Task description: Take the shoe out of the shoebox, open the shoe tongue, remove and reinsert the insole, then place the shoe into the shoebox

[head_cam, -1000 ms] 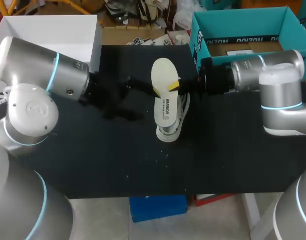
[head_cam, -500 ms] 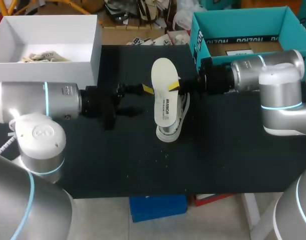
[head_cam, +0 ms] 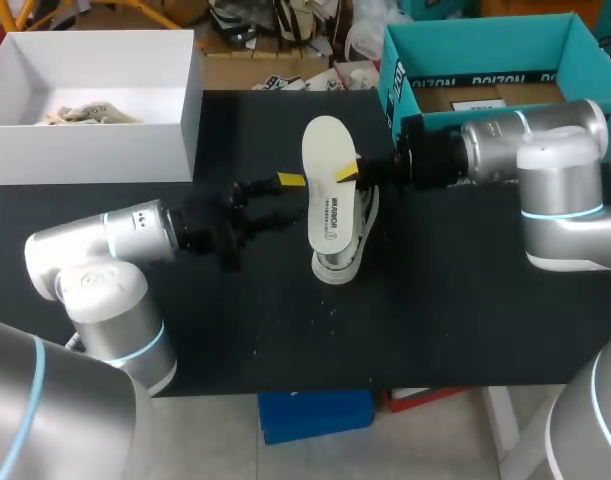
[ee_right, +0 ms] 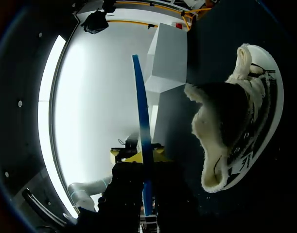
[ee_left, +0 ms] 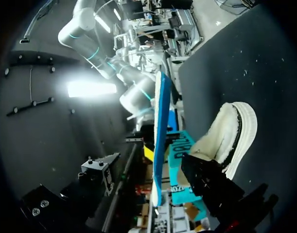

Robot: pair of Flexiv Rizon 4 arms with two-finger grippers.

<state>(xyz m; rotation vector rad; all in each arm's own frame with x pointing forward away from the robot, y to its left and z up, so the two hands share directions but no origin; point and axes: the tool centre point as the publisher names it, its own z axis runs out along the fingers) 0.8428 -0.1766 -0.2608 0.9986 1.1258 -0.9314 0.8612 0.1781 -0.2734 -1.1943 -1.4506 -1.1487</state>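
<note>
Black table (head_cam: 435, 320), white shoe (head_cam: 337, 266) mid-table, white box (head_cam: 95, 150) far left, teal shoebox (head_cam: 475, 45) right

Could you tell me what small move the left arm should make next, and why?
Probably ease the left claw forward to grip the insole's other edge: the right claw holds the insole over the shoe, and the left claw hangs open beside it.

Cream insole (head_cam: 325, 150), blue edge; white shoe (head_cam: 337, 268); teal shoebox (head_cam: 485, 45); black table (head_cam: 435, 320); white second box (head_cam: 95, 140).
</note>
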